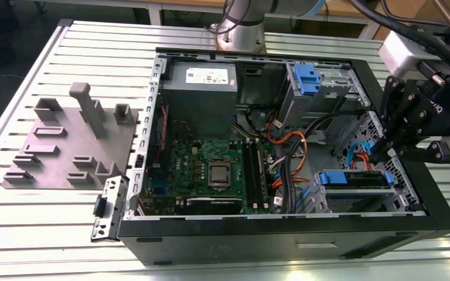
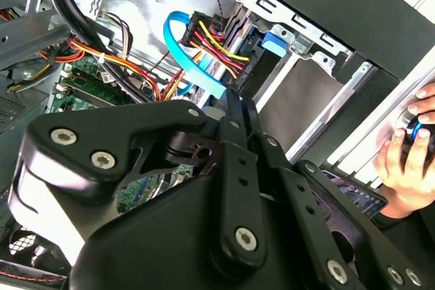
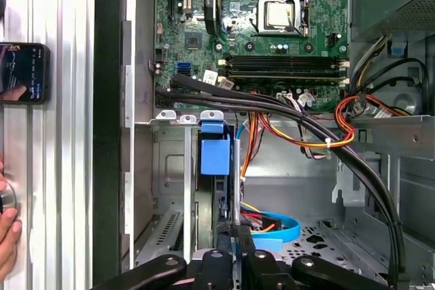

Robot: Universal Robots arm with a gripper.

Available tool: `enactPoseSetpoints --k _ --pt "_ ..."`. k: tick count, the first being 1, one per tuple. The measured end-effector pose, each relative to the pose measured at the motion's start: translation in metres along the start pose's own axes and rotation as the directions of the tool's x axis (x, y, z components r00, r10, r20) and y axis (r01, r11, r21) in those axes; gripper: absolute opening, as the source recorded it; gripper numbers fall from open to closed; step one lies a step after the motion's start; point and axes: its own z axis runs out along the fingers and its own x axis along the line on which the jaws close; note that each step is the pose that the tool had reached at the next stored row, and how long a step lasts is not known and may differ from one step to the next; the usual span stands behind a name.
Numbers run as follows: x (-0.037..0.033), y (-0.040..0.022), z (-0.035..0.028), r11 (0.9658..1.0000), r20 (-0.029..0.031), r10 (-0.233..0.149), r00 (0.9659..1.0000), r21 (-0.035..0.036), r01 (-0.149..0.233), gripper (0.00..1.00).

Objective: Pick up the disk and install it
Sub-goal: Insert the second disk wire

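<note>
Disk (image 1: 354, 178) in its blue carrier is seen seated in the drive cage of the open computer case (image 1: 287, 231), near the exterior view's right. It is judged rigid, fairly heavy and shock-sensitive, best taken by the carrier edges. Gripper (image 1: 381, 157) is held just above it; its jaws appear pressed together, with nothing between them

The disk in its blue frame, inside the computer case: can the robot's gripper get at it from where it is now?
Probably yes. The gripper hangs right beside the disk, which sits in its bay in the open case, with nothing between them; a blue cable runs close by.
</note>
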Motion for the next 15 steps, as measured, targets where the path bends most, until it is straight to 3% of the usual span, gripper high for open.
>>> enactPoseSetpoints --k 2,3,15 --pt "0.0000 -0.0002 0.0001 1.0000 0.0000 0.000 1.0000 -0.0011 0.000 0.19" --pt "0.0000 -0.0003 0.0002 1.0000 0.0003 0.000 1.0000 -0.0021 0.000 0.25" --pt "-0.0001 -0.0017 0.0075 0.9999 0.0050 0.002 1.0000 -0.0118 -0.002 0.25"
